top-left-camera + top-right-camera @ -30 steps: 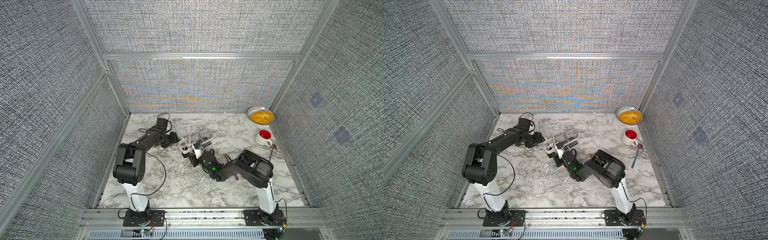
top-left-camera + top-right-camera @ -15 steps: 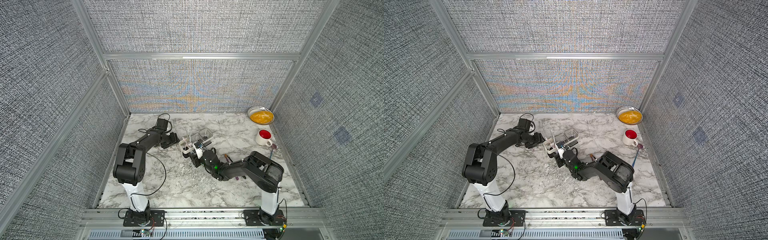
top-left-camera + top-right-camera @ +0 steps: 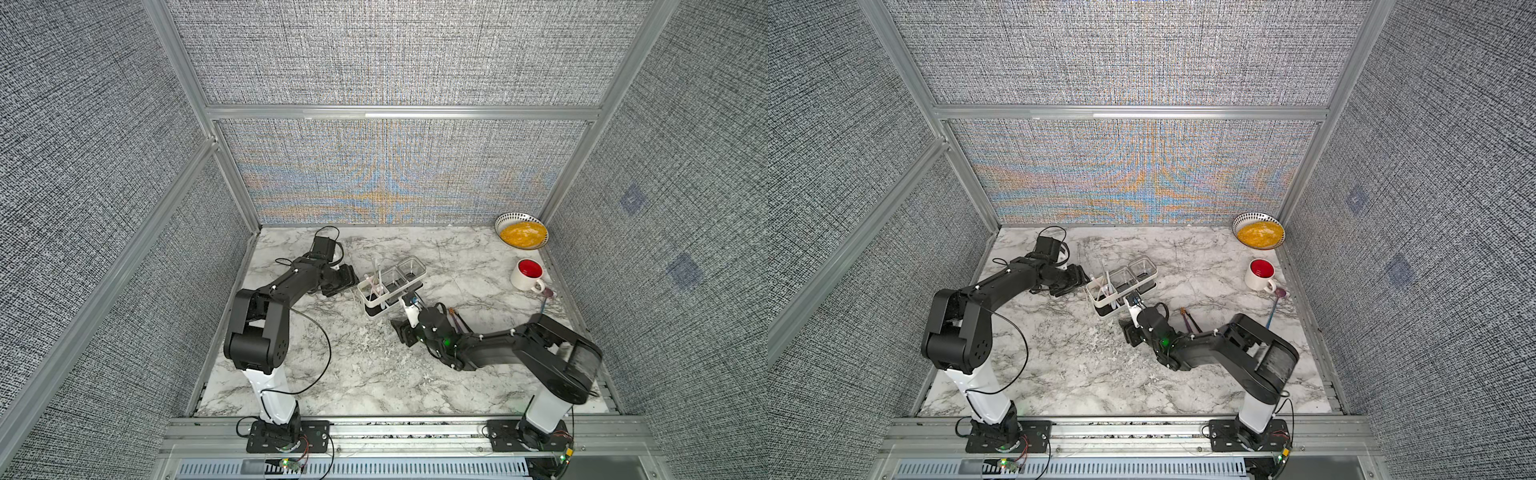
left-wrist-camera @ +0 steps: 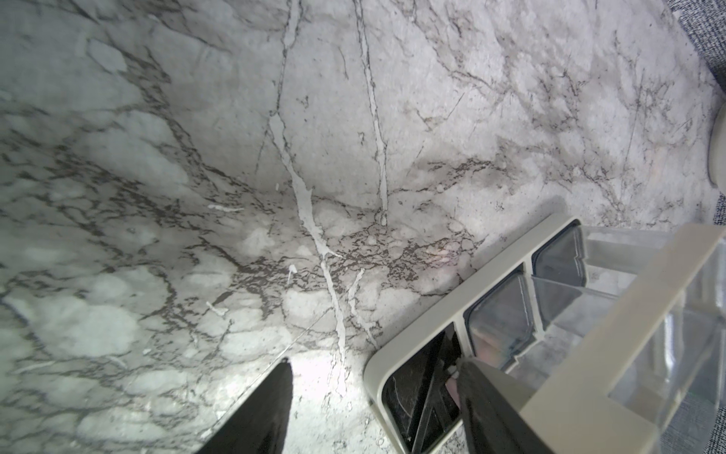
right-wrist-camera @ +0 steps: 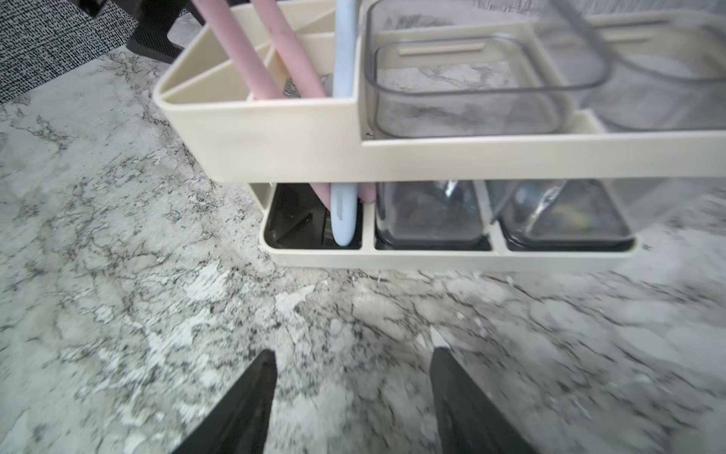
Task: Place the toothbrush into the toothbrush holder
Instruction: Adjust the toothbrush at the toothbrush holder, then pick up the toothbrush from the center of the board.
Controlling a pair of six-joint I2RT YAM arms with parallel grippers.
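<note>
The toothbrush holder (image 3: 409,287) is a white three-section frame at mid table with two clear cups. A light-blue toothbrush (image 5: 343,212) stands upright in its end section beside two pink ones (image 5: 255,59); it also shows in a top view (image 3: 1106,279). My right gripper (image 5: 353,353) hovers low over the marble a short way in front of the holder, open and empty (image 3: 400,329). My left gripper (image 4: 375,363) is open at the holder's end (image 3: 345,280). One of its fingers (image 4: 471,377) is over the end section and the other is over the marble.
A white mug with a red inside (image 3: 528,274) and a bowl of yellow food (image 3: 521,235) stand at the back right. A blue-handled spoon (image 3: 545,303) lies near the right wall. Brown sticks (image 3: 456,321) lie behind my right wrist.
My right gripper has drawn back from the holder toward the table's front and its jaws have widened, leaving the blue toothbrush standing in the end section. The left arm has not moved.
</note>
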